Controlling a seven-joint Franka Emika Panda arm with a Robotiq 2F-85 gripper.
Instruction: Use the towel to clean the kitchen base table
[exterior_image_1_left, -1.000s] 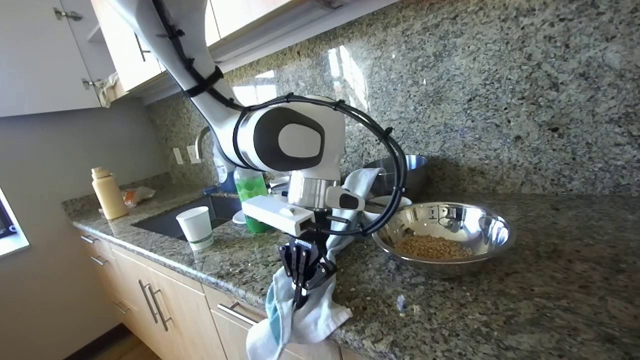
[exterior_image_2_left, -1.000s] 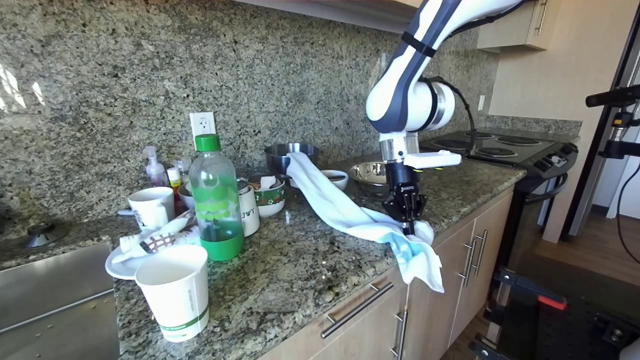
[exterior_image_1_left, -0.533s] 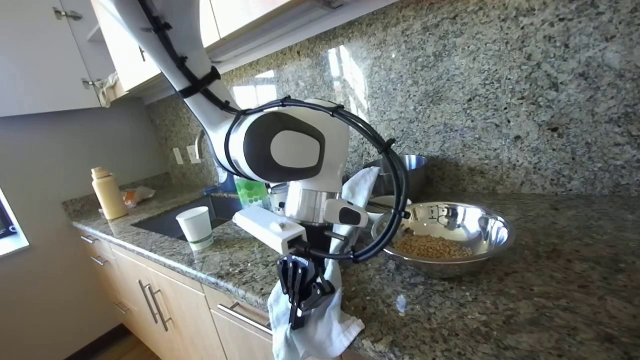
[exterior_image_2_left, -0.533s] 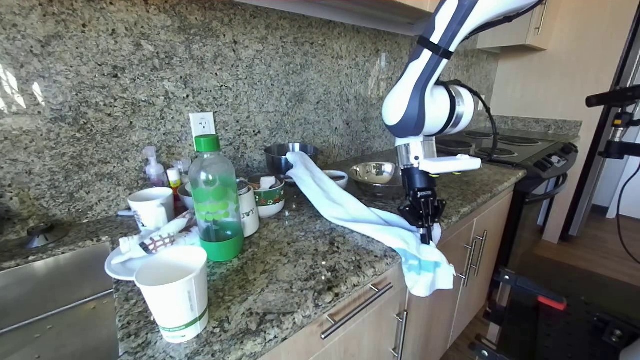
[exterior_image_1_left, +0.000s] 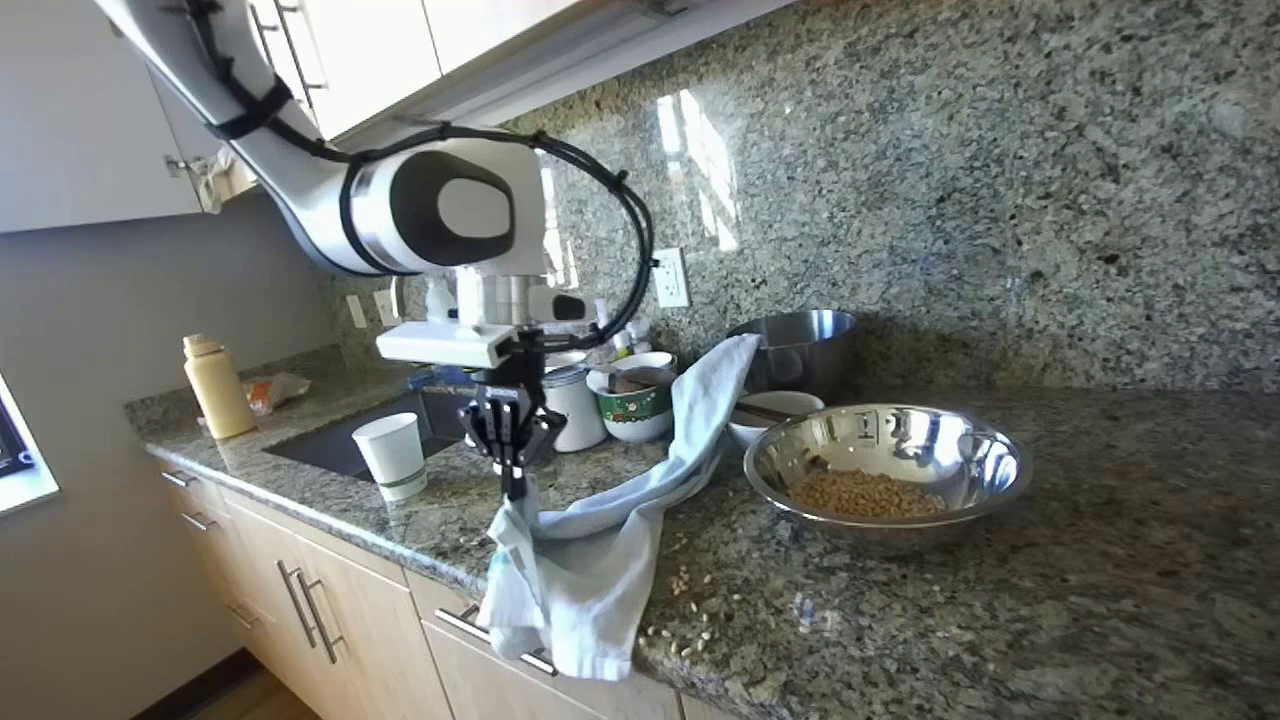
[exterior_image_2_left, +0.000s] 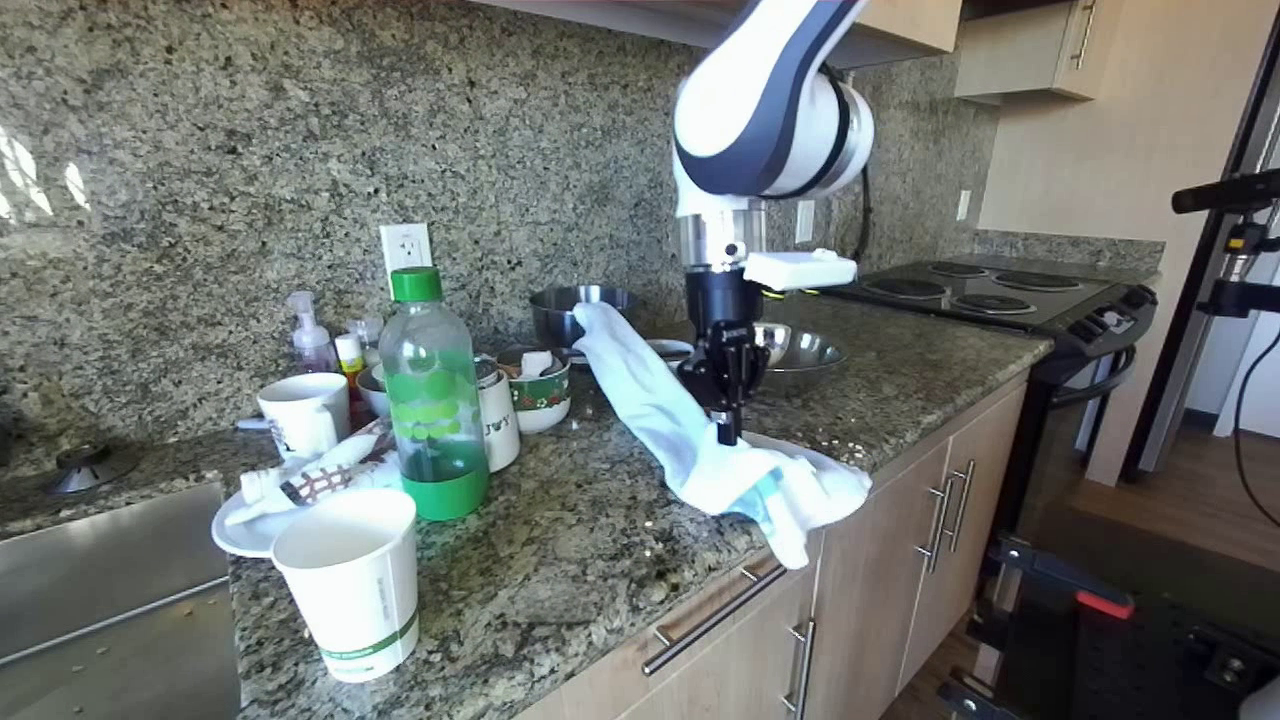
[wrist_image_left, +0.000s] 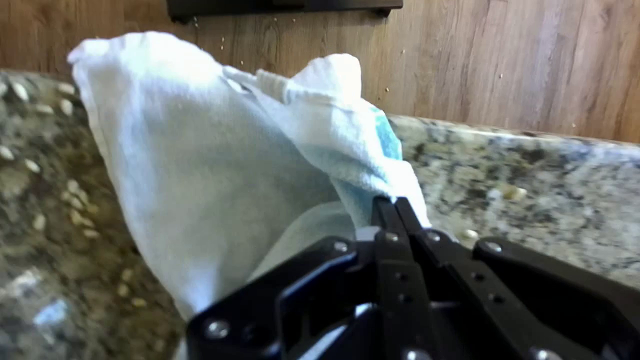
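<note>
The white and pale blue towel (exterior_image_1_left: 600, 570) stretches across the granite counter (exterior_image_1_left: 1100, 500) and hangs over its front edge. It also shows in an exterior view (exterior_image_2_left: 640, 390) and the wrist view (wrist_image_left: 210, 160). Its far end reaches up to the deep steel bowl (exterior_image_1_left: 800, 350) by the wall. My gripper (exterior_image_1_left: 514, 490) is shut on the towel near the counter's front edge, also seen in an exterior view (exterior_image_2_left: 727, 435). In the wrist view the fingertips (wrist_image_left: 392, 202) pinch a towel fold. Several pale grains (wrist_image_left: 75, 200) lie on the counter beside the towel.
A shallow steel bowl of grains (exterior_image_1_left: 885, 495) stands near the towel. A paper cup (exterior_image_2_left: 345, 590), a green bottle (exterior_image_2_left: 435, 420) and several mugs and bowls (exterior_image_2_left: 540, 395) stand toward the sink (exterior_image_2_left: 120, 620). The stove (exterior_image_2_left: 980, 290) is at the opposite end.
My gripper moves slightly toward the stove, then back toward the sink and a little higher, pulling the towel along. Grains on the counter are now uncovered. The towel's far end stays by the bowl.
</note>
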